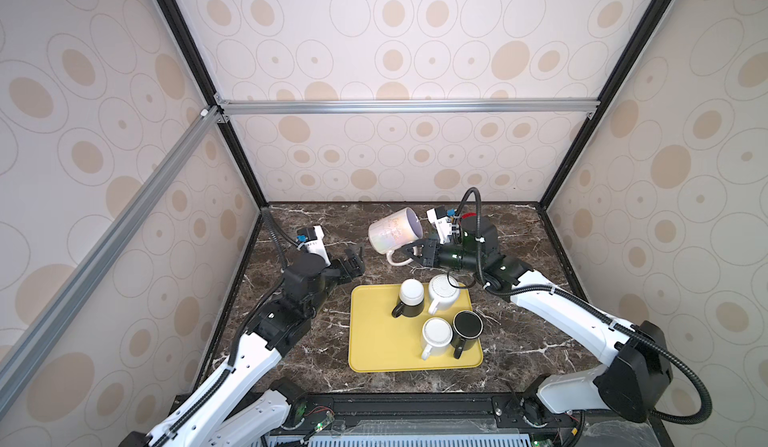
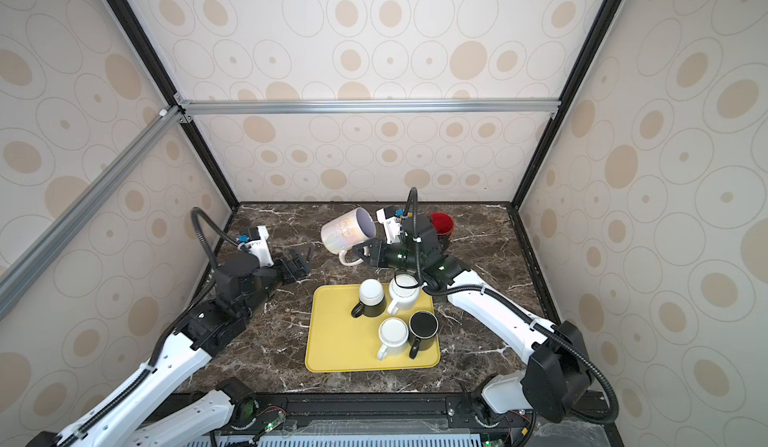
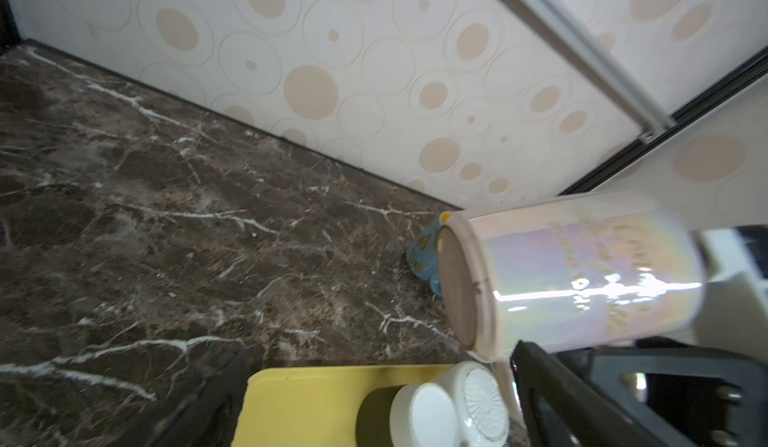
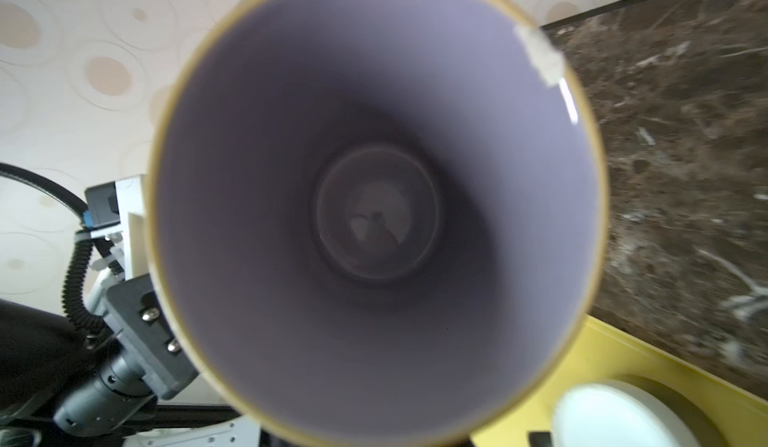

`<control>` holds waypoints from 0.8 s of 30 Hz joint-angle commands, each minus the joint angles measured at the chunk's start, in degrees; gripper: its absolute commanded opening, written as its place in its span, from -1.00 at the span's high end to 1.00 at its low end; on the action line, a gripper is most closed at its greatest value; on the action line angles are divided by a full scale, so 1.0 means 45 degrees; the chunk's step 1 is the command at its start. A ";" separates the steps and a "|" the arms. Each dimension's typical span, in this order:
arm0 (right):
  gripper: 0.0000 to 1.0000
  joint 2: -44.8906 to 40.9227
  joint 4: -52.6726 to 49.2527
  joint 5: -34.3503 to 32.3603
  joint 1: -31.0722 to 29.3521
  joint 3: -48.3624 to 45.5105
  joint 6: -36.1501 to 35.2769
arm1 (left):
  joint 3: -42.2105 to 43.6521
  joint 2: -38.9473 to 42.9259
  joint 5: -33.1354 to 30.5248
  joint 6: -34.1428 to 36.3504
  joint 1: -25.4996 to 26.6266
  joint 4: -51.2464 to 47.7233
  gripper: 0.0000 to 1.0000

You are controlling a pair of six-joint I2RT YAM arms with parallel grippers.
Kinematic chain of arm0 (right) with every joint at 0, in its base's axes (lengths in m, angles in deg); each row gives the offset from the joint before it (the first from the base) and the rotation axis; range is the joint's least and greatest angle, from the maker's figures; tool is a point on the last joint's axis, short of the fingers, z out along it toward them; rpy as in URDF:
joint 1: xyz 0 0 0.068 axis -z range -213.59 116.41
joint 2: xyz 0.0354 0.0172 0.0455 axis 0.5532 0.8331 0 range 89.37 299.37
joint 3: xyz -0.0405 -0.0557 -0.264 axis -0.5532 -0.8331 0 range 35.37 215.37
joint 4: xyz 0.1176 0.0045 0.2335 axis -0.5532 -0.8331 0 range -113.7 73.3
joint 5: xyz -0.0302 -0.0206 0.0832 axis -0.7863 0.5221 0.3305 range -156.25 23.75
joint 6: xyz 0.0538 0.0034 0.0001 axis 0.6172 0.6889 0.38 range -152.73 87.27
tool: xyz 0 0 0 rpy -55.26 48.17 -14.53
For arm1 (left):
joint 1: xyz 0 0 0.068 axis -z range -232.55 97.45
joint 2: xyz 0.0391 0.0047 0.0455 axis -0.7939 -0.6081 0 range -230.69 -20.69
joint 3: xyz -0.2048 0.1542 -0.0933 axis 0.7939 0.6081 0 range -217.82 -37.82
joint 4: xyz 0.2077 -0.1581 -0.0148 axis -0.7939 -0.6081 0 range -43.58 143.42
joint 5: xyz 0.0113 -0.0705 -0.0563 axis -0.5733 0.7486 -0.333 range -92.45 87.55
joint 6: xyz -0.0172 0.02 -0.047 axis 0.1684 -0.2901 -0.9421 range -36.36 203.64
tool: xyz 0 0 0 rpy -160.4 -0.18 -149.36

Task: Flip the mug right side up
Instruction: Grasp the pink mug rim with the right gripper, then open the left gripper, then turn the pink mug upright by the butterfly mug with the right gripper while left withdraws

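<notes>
The mug (image 1: 395, 233) (image 2: 347, 233) is pearly white with a lilac inside. It hangs tilted on its side above the marble, behind the tray, with its mouth toward the right. My right gripper (image 1: 409, 254) (image 2: 361, 251) is shut on its handle at the mug's near side. The right wrist view looks straight into the mug (image 4: 374, 175), which hides the jaws. My left gripper (image 1: 355, 258) (image 2: 301, 258) (image 3: 374, 395) stands open and empty to the left of the mug. In the left wrist view the mug (image 3: 582, 274) shows its bare base.
A yellow tray (image 1: 374, 341) (image 2: 332, 341) lies in front, with several upside-down black and white mugs on its right half. A red mug (image 2: 441, 222) stands behind the right arm. A small blue object (image 3: 426, 254) sits behind the held mug. The back wall is close.
</notes>
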 commanded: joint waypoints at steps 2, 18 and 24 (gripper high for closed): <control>1.00 -0.0048 -0.2279 -0.2220 -0.0097 0.1707 -0.2441 | -0.0055 -0.0776 -0.0425 0.0696 -0.0092 -0.1240 -1.00; 1.00 0.2563 -0.6309 -0.7228 -0.0781 0.5676 -0.4212 | 0.0412 -0.1073 0.0091 0.0990 -0.0087 -0.0549 -1.00; 1.00 0.4148 -0.7414 -0.8522 -0.0958 0.7290 -0.5000 | 0.0674 -0.1357 0.0765 0.0889 -0.0081 -0.0155 -1.00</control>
